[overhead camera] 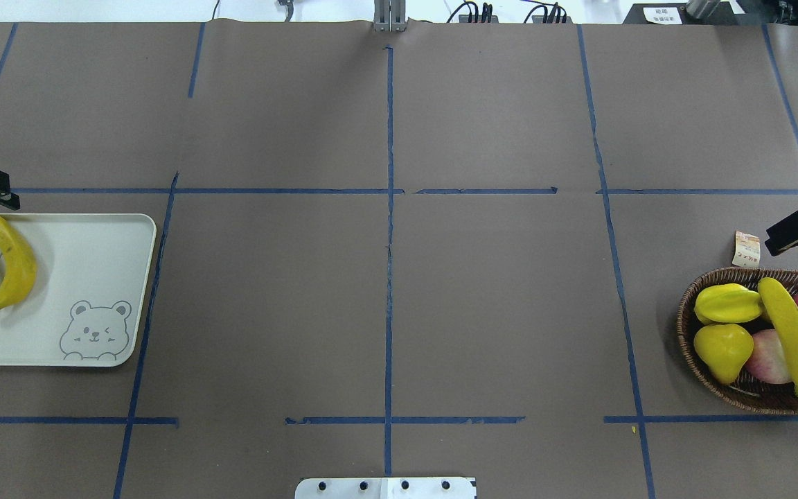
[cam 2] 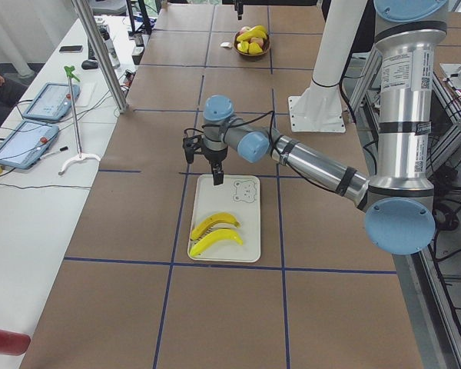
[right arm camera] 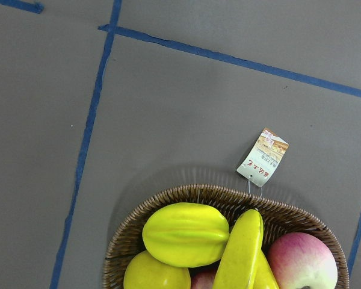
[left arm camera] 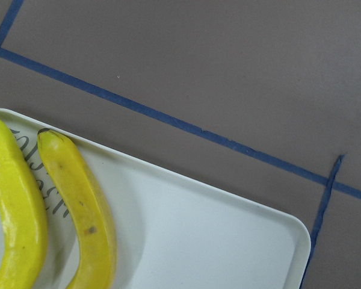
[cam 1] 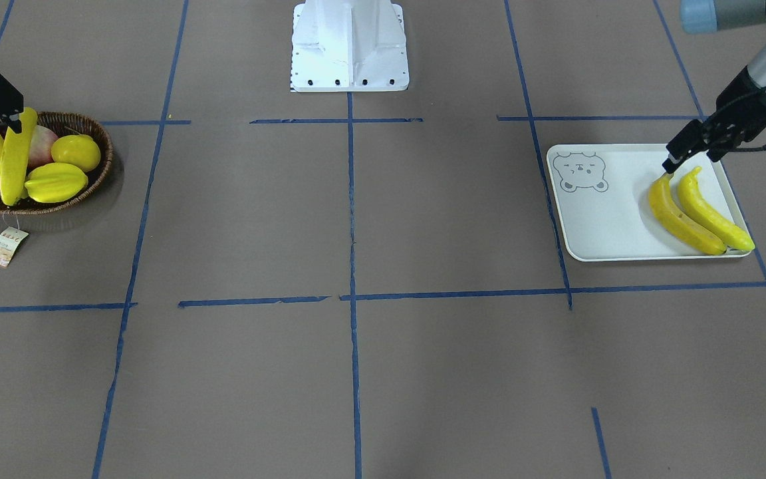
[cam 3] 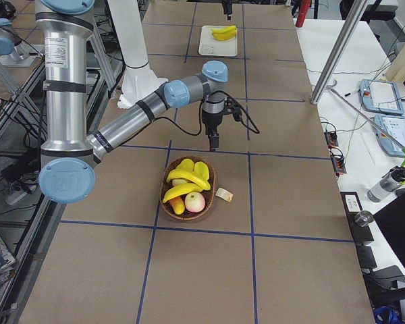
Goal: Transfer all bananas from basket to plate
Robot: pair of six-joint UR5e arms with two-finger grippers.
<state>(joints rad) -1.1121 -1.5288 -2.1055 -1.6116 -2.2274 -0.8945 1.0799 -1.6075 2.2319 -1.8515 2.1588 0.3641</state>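
2 bananas (cam 1: 16,156) left in basket (cam 1: 106,163); R gripper (overhead camera: 776,242) near its rim, empty, open; next: grab top one.

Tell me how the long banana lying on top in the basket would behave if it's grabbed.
The top banana looks glossy, so it may slip in a narrow pinch. It lies over an apple and beside the starfruit, so lifting one end could make it pivot and nudge them. Its even surface suggests a stiff, fairly light model, though that is uncertain.
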